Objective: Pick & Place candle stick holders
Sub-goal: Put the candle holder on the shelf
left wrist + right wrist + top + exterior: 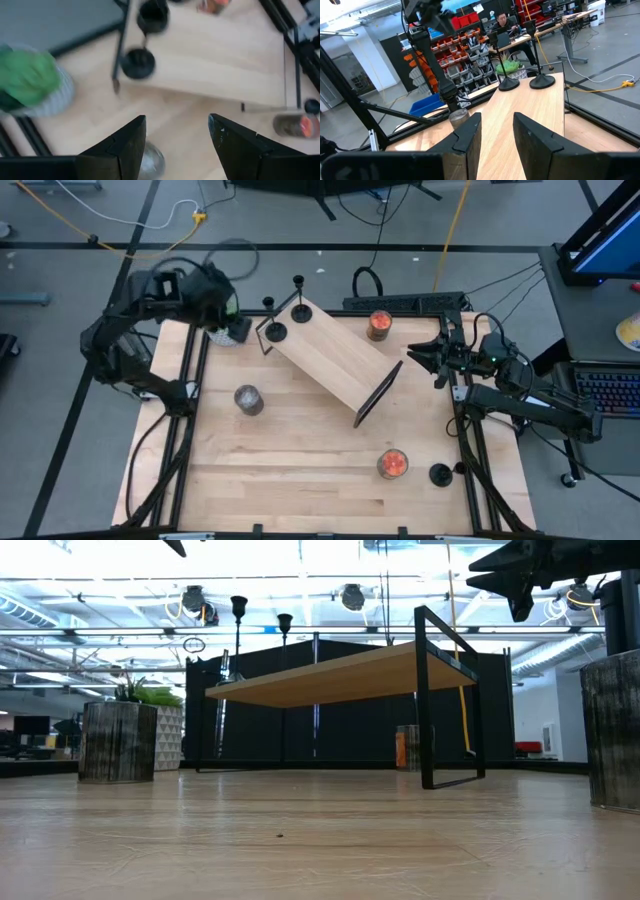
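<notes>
Two black candle stick holders (pixel 275 332) (pixel 300 310) stand on their disc bases at the far-left end of a tilted wooden shelf (pixel 335 360); they also show in the low view (pixel 239 608) (pixel 285 622). A third holder (pixel 440 474) stands on the table near the right front. My left gripper (pixel 175 120) is open and empty, raised over the far-left part of the table (pixel 222 320), near the plant pot. My right gripper (pixel 497 117) is open and empty, raised beside the shelf's right end (pixel 415 355).
A plant pot (pixel 235 332) stands at the far left, partly under my left arm. A grey jar candle (pixel 248 399) stands left of the shelf. Orange jar candles stand at the far right (pixel 379 325) and the near right (pixel 392 464). Bare tabletop (pixel 290 480) lies toward the front.
</notes>
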